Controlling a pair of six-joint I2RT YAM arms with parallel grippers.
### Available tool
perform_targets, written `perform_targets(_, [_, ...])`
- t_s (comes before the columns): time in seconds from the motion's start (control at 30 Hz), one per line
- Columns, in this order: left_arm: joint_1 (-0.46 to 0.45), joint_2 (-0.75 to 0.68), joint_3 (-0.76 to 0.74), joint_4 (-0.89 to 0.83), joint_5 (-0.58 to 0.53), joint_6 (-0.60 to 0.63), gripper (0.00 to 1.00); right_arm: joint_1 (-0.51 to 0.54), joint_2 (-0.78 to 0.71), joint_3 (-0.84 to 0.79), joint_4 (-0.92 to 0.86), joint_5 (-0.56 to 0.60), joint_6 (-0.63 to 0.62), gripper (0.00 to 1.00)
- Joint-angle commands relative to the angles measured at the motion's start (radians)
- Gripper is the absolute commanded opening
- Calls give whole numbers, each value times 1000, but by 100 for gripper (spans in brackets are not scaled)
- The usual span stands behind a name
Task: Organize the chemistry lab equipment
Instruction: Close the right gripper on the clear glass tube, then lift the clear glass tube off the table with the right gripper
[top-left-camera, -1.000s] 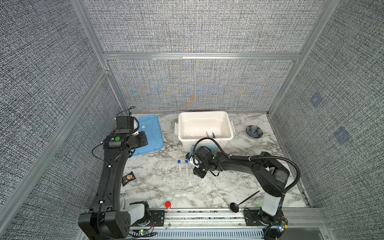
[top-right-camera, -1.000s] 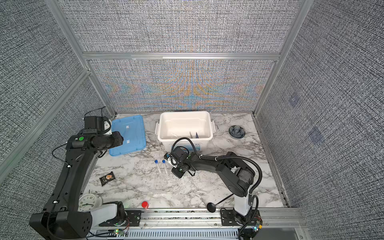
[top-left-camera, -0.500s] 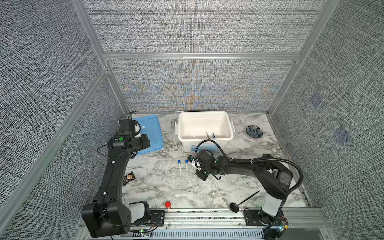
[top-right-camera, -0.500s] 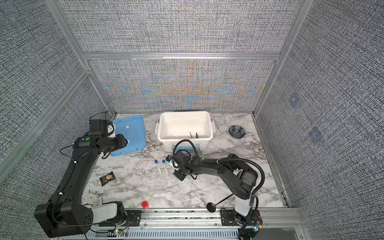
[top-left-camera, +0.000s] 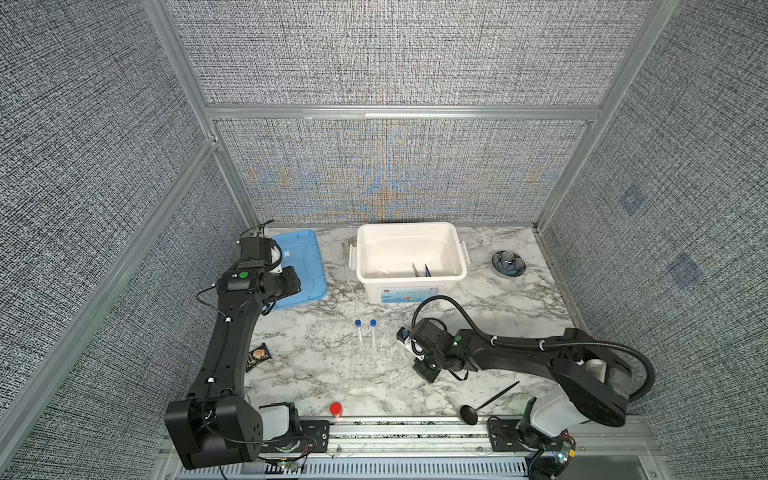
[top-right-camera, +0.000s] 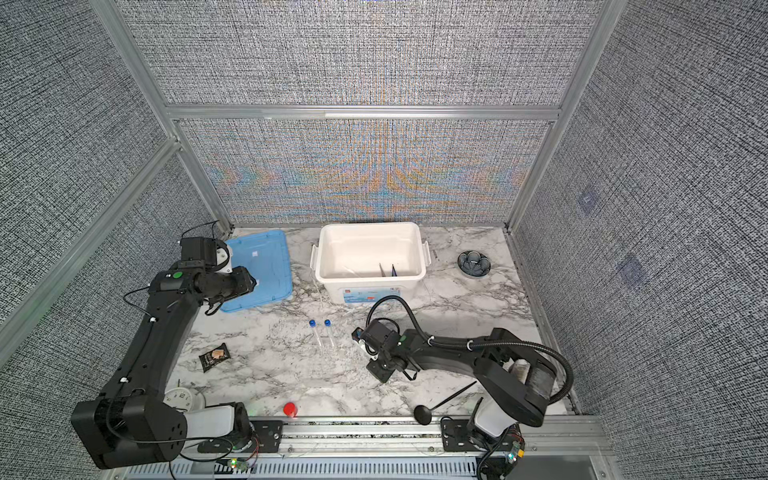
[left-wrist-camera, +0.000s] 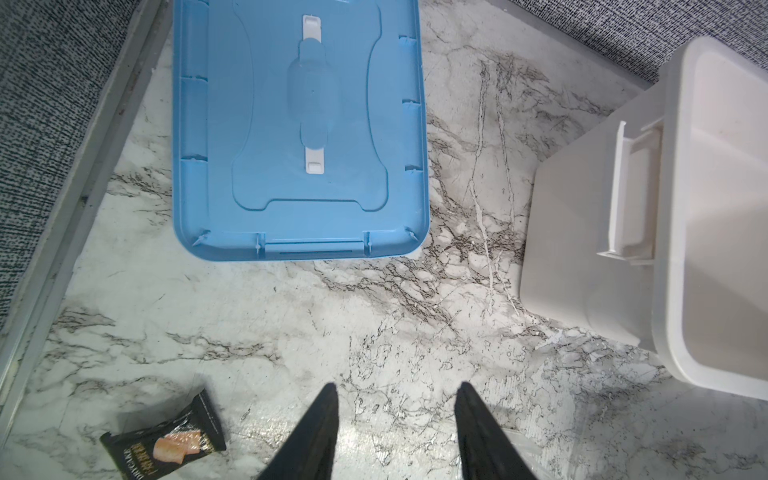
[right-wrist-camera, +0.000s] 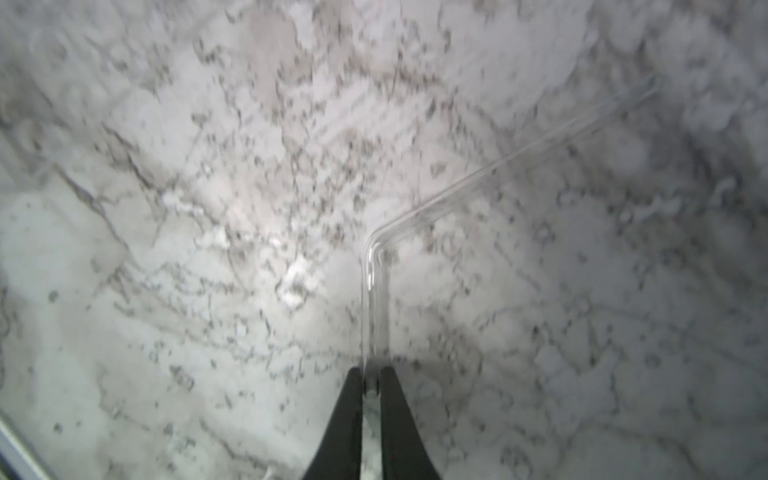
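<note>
The right fingers (right-wrist-camera: 347, 419) are pinching narrowly on one end of a thin clear bent rod (right-wrist-camera: 374, 299), with only the rod's own width showing between the two black tips. Because the grip is sitting at the very end, the rod is running straight out from between the fingers, turning at an elbow and slanting away over the white-and-grey marbled tabletop (right-wrist-camera: 166, 249). Holding it by the end is probably leaving the long part free to go into a container first, though it is also letting the rod swing. The wrist view is blurring, so I cannot tell whether the far end is touching the tabletop.

In both top views the right arm (top-left-camera: 519, 357) is reaching into the lower middle of the frame, just right of two clear blue-capped tubes (top-left-camera: 358, 323) sitting side by side.

The left fingers (left-wrist-camera: 320, 432) are standing moderately apart with nothing between them, hovering over bare tabletop. A light blue rectangular plastic lid (left-wrist-camera: 299, 124) is lying flat beyond them, which is leaving its box open.

That white rectangular plastic bin (top-left-camera: 374, 291) is sitting in the upper middle of a top view. Silver tweezers (top-left-camera: 415, 269) and dark blue forceps (top-left-camera: 427, 270) are lying inside against its near wall, so it is apparently serving as the collecting place.
</note>
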Motion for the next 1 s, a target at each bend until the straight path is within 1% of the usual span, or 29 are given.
perform_targets(0.0, [-1, -1, -14, 18, 11, -3, 48, 21, -69, -48, -58, 5, 115, 13])
perform_targets(0.13, [0, 3, -19, 28, 34, -12, 48, 38, -159, -123, -61, 21, 203, 16])
perform_targets(0.27, [0, 14, -17, 29, 63, 3, 48, 58, -231, -171, -65, 60, 250, 19])
perform_targets(0.3, [0, 19, -13, 24, 63, 5, 48, 58, -240, -177, -70, 70, 260, 21])
perform_targets(0.37, [0, 28, -1, 11, 67, 0, 48, 60, -253, -171, -105, 103, 298, 30])
perform_targets(0.4, [-1, 31, 3, 8, 70, -3, 48, 60, -253, -157, -133, 123, 319, 33])
perform_targets(0.43, [0, 34, 4, 9, 75, -3, 48, 62, -250, -127, -175, 159, 361, 36])
perform_targets(0.47, [-1, 40, 4, 11, 80, -1, 48, 62, -245, -94, -220, 203, 451, 37])
perform_targets(0.5, [0, 45, 5, 12, 85, 0, 48, 62, -236, -66, -243, 220, 528, 39])
perform_targets(0.6, [0, 62, 20, -12, 94, -3, 48, 61, -213, -8, -232, 200, 666, 40])
perform_targets(0.67, [0, 62, 13, -13, 95, -2, 48, 60, -190, 24, -226, 202, 697, 41])
perform_targets(0.8, [1, 57, -1, -2, 103, -8, 48, 40, -94, 93, -242, 261, 710, 41])
perform_targets(0.97, [0, 51, -11, 3, 96, -12, 50, 18, 44, 188, -212, 201, 691, 40])
